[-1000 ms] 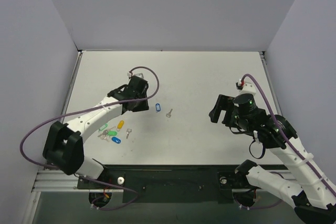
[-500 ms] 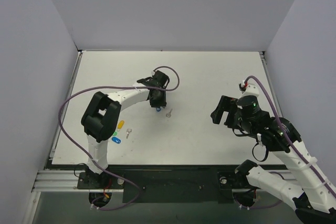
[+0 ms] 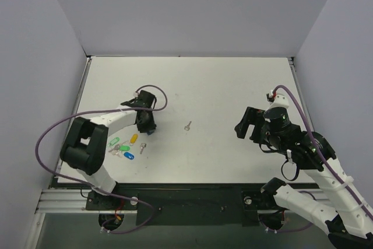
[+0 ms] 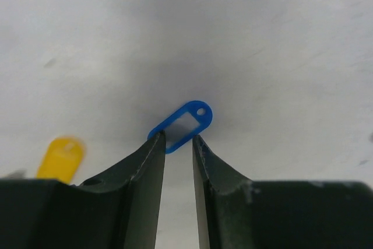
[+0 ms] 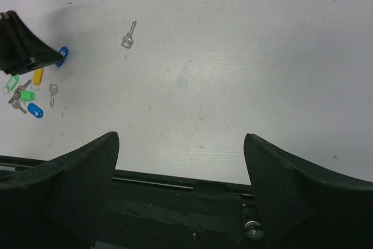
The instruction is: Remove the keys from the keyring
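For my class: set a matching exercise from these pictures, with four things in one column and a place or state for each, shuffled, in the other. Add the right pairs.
Column one:
A. lone key
B. yellow tag
C. right gripper
D. left gripper

Column two:
1. pinching a blue tag
2. lying by itself, apart from the rest
3. open, holding nothing
4. lying beside a green tag

Pairs: A-2, B-4, C-3, D-1
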Motion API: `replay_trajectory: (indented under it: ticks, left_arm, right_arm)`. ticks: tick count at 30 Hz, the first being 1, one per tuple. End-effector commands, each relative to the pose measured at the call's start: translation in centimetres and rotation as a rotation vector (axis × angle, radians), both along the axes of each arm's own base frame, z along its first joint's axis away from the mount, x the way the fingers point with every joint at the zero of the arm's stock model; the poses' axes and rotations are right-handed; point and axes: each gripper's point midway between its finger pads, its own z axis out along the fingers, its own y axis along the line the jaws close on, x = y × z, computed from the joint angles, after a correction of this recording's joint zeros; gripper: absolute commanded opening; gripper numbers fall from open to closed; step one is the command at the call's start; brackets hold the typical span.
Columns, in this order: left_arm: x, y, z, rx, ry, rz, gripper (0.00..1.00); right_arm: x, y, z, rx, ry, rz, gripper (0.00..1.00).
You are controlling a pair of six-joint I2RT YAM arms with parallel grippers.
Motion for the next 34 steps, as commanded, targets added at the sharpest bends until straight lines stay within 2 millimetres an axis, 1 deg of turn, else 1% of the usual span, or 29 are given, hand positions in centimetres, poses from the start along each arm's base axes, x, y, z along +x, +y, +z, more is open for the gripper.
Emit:
replay_trajectory:
  ticks: [1,2,3,4,5,6,7,10,12,13,14,15,16,17,18,19,20,22,23,25,26,27,28,29,30,31,32,33,34]
  left_arm:
    - [-5.1,6.6,1.3,0.121,0.014,0.108,0.36]
    - [-6.1,7.3,1.1,0.128,0.028,0.122,0.35]
    - [-6.5,7.5,2.1,0.116,0.004,0.126,0.35]
    - [-6.9,7.6,2.2,0.111,0.003,0.128,0.36]
    - [-7.2,7.5,3.3,0.097,-0.019,0.127,0.36]
    - [-7.3,7.5,3.8,0.087,-0.032,0.129,0.36]
    - [-7.4,7.4,5.0,0.067,-0.058,0.126,0.36]
    - [-6.9,6.7,8.3,0.012,-0.148,0.096,0.41]
    - [-6.8,6.7,10.8,-0.013,-0.217,0.083,0.43]
    - [-7.0,6.7,11.5,-0.015,-0.229,0.075,0.43]
    - [-6.9,6.8,12.9,-0.021,-0.271,0.067,0.44]
    - [-7.2,7.0,13.3,-0.017,-0.278,0.056,0.44]
    - [-7.2,7.0,14.5,-0.028,-0.318,0.052,0.44]
    - [-7.4,7.1,14.9,-0.027,-0.330,0.038,0.45]
    - [-7.6,7.2,16.1,-0.041,-0.370,0.031,0.45]
    - [-7.9,7.1,16.6,-0.047,-0.385,0.012,0.45]
    - [-8.2,7.3,17.6,-0.059,-0.425,0.003,0.45]
    - [-8.9,7.6,19.0,-0.068,-0.490,-0.024,0.46]
    - [-9.2,7.7,19.2,-0.063,-0.512,-0.038,0.47]
    - [-9.7,8.5,20.3,-0.064,-0.582,-0.013,0.51]
    - [-10.0,8.6,21.4,-0.082,-0.635,-0.018,0.51]
    - [-10.1,8.6,21.7,-0.083,-0.658,-0.029,0.53]
    - [-10.5,8.7,22.7,-0.100,-0.705,-0.033,0.54]
    - [-10.6,8.8,22.7,-0.097,-0.716,-0.038,0.55]
    - [-10.9,9.0,23.3,-0.104,-0.755,-0.039,0.55]
    - [-11.0,9.1,22.9,-0.098,-0.755,-0.041,0.56]
    - [-11.2,9.3,23.4,-0.105,-0.790,-0.034,0.57]
    - [-11.3,9.3,23.1,-0.104,-0.797,-0.039,0.57]
    - [-11.5,9.3,23.4,-0.117,-0.823,-0.041,0.59]
  right_arm:
    - [0.3,-0.3,-0.1,-0.009,0.007,-0.025,0.83]
    - [0.4,-0.1,-0.2,-0.007,0.008,-0.021,0.83]
    - [0.5,0.1,-0.2,-0.002,0.009,-0.018,0.83]
    - [0.6,0.3,-0.2,-0.002,0.011,-0.014,0.83]
    - [0.7,0.4,-0.1,0.003,0.010,-0.008,0.83]
    - [0.8,0.6,0.2,0.007,0.006,-0.003,0.83]
    - [0.8,0.8,0.5,0.016,0.002,0.005,0.83]
    - [0.9,1.2,1.4,0.048,-0.021,0.013,0.84]
    - [1.0,1.7,2.1,0.085,-0.042,0.020,0.85]
    - [1.0,2.0,2.6,0.109,-0.061,0.034,0.86]
    - [1.0,2.0,2.8,0.122,-0.075,0.036,0.87]
    - [1.3,2.3,3.0,0.147,-0.098,0.034,0.89]
    - [1.3,2.3,3.8,0.174,-0.138,0.034,0.90]
    - [1.7,2.7,3.8,0.197,-0.156,0.032,0.92]
    - [1.7,2.7,4.3,0.220,-0.179,0.030,0.94]
    - [1.9,3.0,4.5,0.244,-0.193,0.029,0.98]
    - [1.9,3.0,4.7,0.256,-0.205,0.026,1.00]
    - [2.2,3.3,4.9,0.283,-0.223,0.018,1.00]
    - [2.4,3.3,4.8,0.291,-0.227,0.011,1.00]
    - [2.7,2.9,4.4,0.296,-0.231,-0.030,1.00]
    - [2.8,2.8,4.3,0.293,-0.227,-0.038,1.00]
    - [2.8,2.8,4.1,0.291,-0.221,-0.039,1.00]
    - [2.9,2.8,4.0,0.292,-0.220,-0.042,1.00]
    - [2.9,2.9,3.8,0.293,-0.218,-0.044,1.00]
    - [2.9,3.0,4.1,0.304,-0.227,-0.038,1.00]
    - [3.0,3.0,3.8,0.300,-0.227,-0.041,1.00]
    - [3.1,2.7,3.9,0.295,-0.236,-0.055,1.00]
    - [3.0,2.4,3.9,0.294,-0.243,-0.064,1.00]
    - [3.1,2.1,4.0,0.285,-0.251,-0.077,1.00]
